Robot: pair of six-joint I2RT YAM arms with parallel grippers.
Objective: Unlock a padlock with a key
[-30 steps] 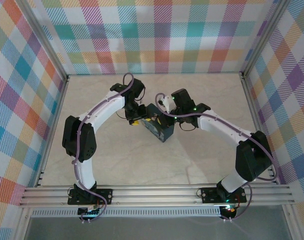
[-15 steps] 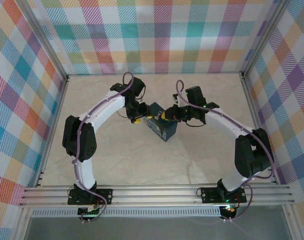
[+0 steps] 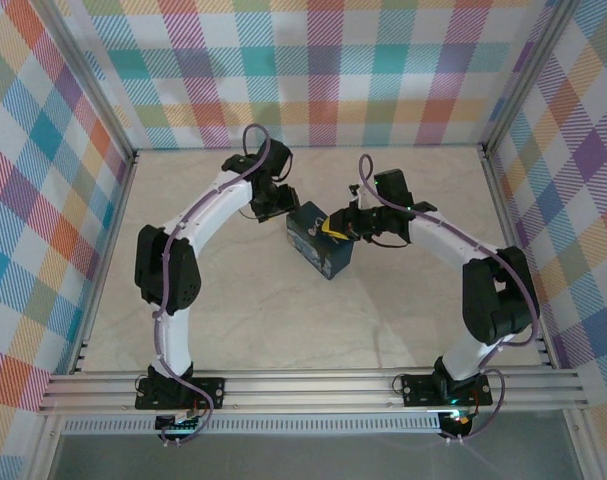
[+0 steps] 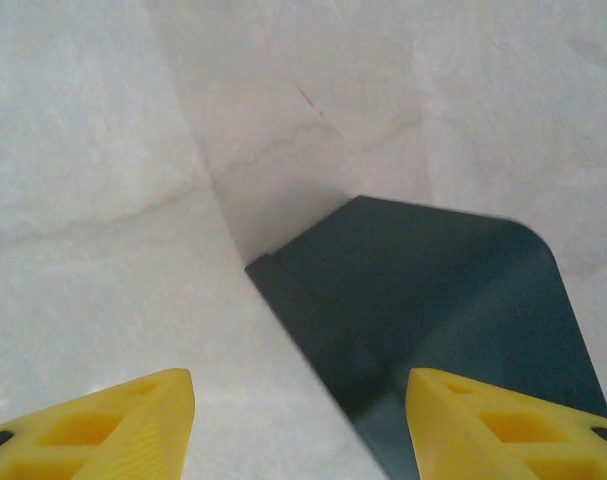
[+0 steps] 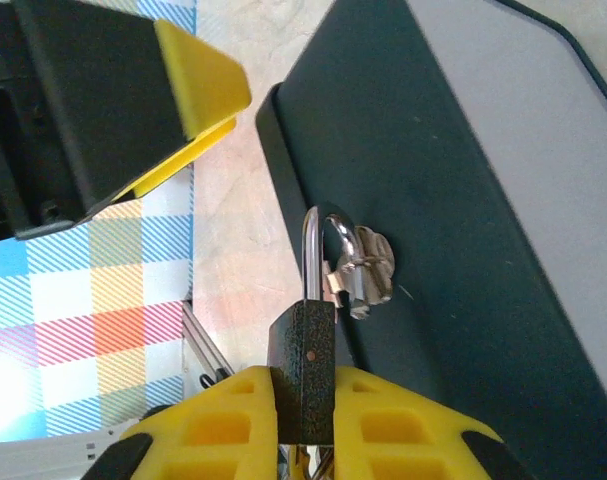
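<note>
The padlock (image 5: 305, 365) sat at the bottom centre of your right wrist view. Its dark body was pinched between the yellow fingers of your right gripper (image 5: 305, 405), which was clenched on it. Its shackle (image 5: 311, 250) rose and curved into the silvery clasp (image 5: 368, 272) on the edge of the dark blue tin (image 5: 463, 200). Your left gripper (image 4: 298, 400) hung released, fingers spread and bare, above the tin's corner and the pale table (image 4: 83, 200).

The padlock (image 5: 303, 350) sits between the right gripper (image 5: 305, 398) jaws, hooked onto the box (image 5: 463, 200). The box lies before the left gripper (image 4: 298, 400) jaws.
</note>
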